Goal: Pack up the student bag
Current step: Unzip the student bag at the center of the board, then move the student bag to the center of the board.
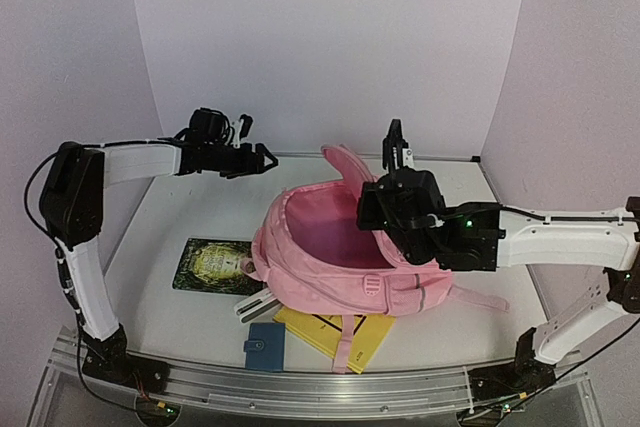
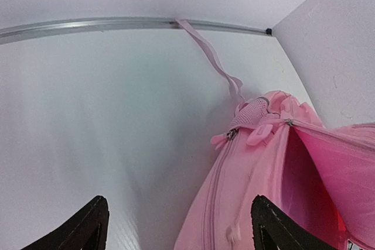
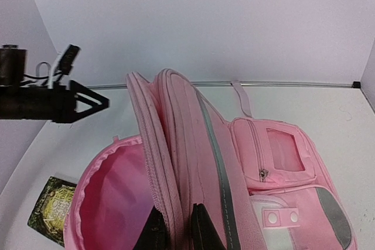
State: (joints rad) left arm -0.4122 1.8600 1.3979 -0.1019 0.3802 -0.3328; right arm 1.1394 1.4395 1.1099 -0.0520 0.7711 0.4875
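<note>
The right claw (image 3: 177, 218) pinches the raised flap of the bag (image 1: 330, 272), whose mouth gapes. The left claw (image 1: 262, 160) hangs wide and empty over the far-left worktop (image 1: 190, 212).

The student bag (image 1: 330, 282) hides half the yellow folder (image 1: 320, 335) from me; print on the green book (image 1: 212, 265) is too small to read; my left wrist view crops the bag.

We are seeing white table (image 1: 175, 222) carrying student bag (image 1: 330, 272), mouth gaping open, around middle. Green book (image 1: 212, 265) lying flat just left of bag. Yellow notebook (image 1: 312, 330) lying partly under bag's near side. Blue wallet (image 1: 265, 347) lying just beside notebook, near front edge. Pale sticks (image 1: 257, 305) poking out from under bag, kind unclear.
</note>
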